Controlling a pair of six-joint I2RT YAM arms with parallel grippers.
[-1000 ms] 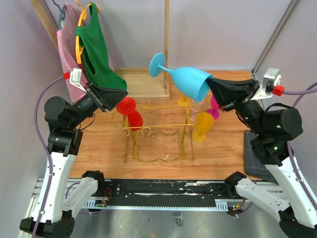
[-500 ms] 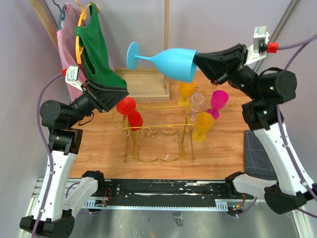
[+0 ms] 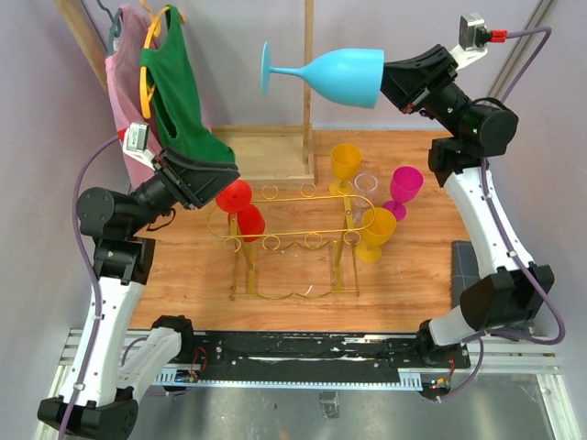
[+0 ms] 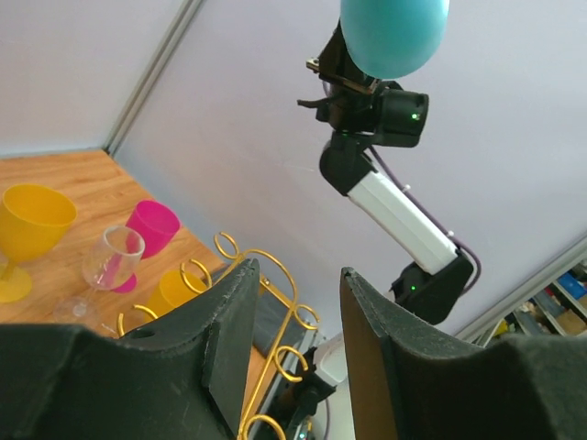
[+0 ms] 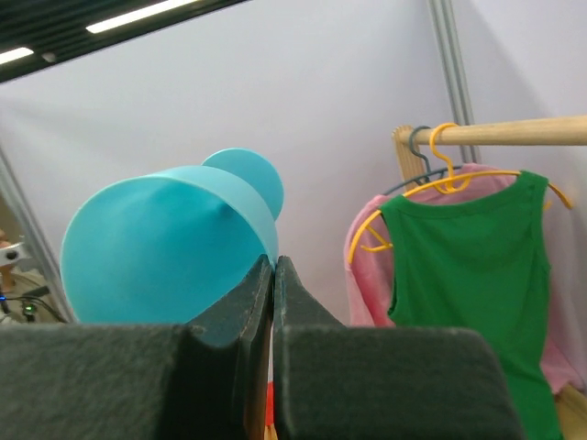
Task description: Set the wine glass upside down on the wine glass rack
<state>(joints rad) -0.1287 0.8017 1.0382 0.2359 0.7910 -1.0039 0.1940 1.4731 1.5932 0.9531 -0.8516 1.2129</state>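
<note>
My right gripper is shut on the rim of a light blue wine glass, held high above the back of the table. The glass lies about level, its foot pointing left. In the right wrist view the fingertips pinch the blue wine glass at its rim. The gold wire wine glass rack stands mid-table, below the glass and apart from it. My left gripper is open at the rack's left end, beside a red glass hanging there. Nothing lies between its jaws; rack loops show behind them.
Two yellow glasses, a pink glass and a clear glass stand by the rack's right end. A wooden post rises behind the rack. A green shirt hangs at the back left. A grey cloth lies right.
The right arm has raised the blue glass well above the rack and swung it level, foot now pointing left. The left arm has barely moved.
</note>
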